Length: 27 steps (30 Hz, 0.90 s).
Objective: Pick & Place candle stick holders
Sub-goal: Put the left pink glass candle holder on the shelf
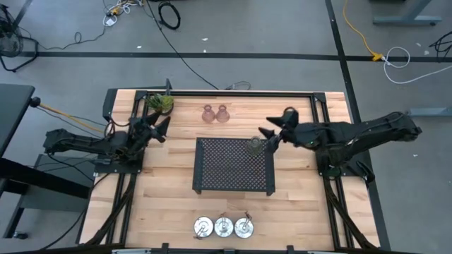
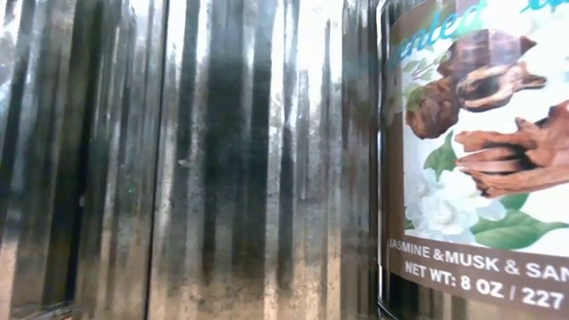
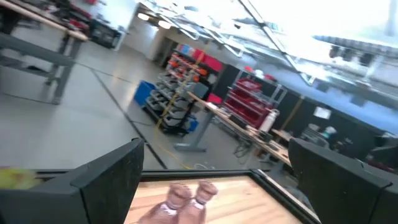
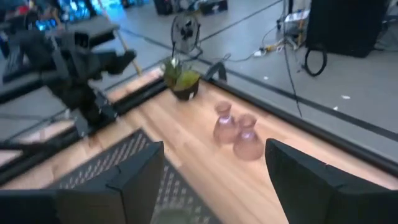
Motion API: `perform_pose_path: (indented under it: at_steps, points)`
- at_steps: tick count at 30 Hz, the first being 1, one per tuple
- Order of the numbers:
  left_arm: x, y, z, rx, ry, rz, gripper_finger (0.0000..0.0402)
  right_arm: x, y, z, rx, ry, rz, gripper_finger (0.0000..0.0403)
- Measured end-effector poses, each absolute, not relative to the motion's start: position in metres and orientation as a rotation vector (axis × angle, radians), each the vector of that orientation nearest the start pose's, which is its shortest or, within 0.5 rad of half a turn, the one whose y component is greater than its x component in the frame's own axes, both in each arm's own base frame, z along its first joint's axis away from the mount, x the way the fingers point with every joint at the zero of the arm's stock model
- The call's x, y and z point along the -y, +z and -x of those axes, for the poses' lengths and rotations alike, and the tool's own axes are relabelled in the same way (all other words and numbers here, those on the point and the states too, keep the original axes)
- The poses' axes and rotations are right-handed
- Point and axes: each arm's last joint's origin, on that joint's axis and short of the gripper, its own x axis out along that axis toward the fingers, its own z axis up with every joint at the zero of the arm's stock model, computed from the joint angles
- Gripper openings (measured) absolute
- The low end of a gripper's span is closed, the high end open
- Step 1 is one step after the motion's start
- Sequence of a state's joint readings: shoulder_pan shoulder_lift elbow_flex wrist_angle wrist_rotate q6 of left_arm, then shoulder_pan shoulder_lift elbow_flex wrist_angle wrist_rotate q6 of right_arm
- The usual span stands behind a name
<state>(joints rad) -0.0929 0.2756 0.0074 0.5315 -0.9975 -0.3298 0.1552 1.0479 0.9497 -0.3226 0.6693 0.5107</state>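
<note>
Green glass holder [image 1: 255, 146] stands upright on tray [image 1: 212, 173] corner, beneath right pincer [image 1: 267, 138], fingers spread.

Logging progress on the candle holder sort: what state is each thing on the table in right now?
Green glass holder: upright on tray's corner.
Two pink glass holders: upright, side by side, on wood.
Three silver dishes: in a row, untouched.
Black tray: otherwise bare.
Right pincer: open, beside green holder.
Left pincer: open, holding nothing.
</note>
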Motion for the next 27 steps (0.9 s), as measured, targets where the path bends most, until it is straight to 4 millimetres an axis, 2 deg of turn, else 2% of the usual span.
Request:
perform_pose_path:
  at_steps: [7, 11, 14, 18, 22, 27]
  points:
    - [-0.020, 0.187, -0.103, 0.372, 0.913, 0.484, 0.0397, -0.001, 0.338, -0.213, -0.216, -0.645, -0.321, 0.0279]
    - [-0.025, 0.211, -0.116, 0.321, 0.855, 0.516, 0.0389, 0.004, 0.338, -0.214, -0.223, -0.638, -0.332, 0.0279]
    - [-0.033, 0.230, -0.131, 0.177, 0.883, 0.434, 0.0381, 0.007, 0.337, -0.214, -0.231, -0.624, -0.338, 0.0279]
    - [-0.051, 0.253, -0.153, 0.030, 0.975, 0.322, 0.0375, 0.008, 0.337, -0.214, -0.234, -0.617, -0.342, 0.0279]
    - [-0.076, 0.261, -0.175, -0.122, 1.044, 0.245, 0.0374, 0.008, 0.337, -0.214, -0.234, -0.617, -0.342, 0.0279]
    - [-0.108, 0.262, -0.205, -0.228, 0.906, 0.376, 0.0374, 0.007, 0.337, -0.215, -0.251, -0.578, -0.330, 0.0279]
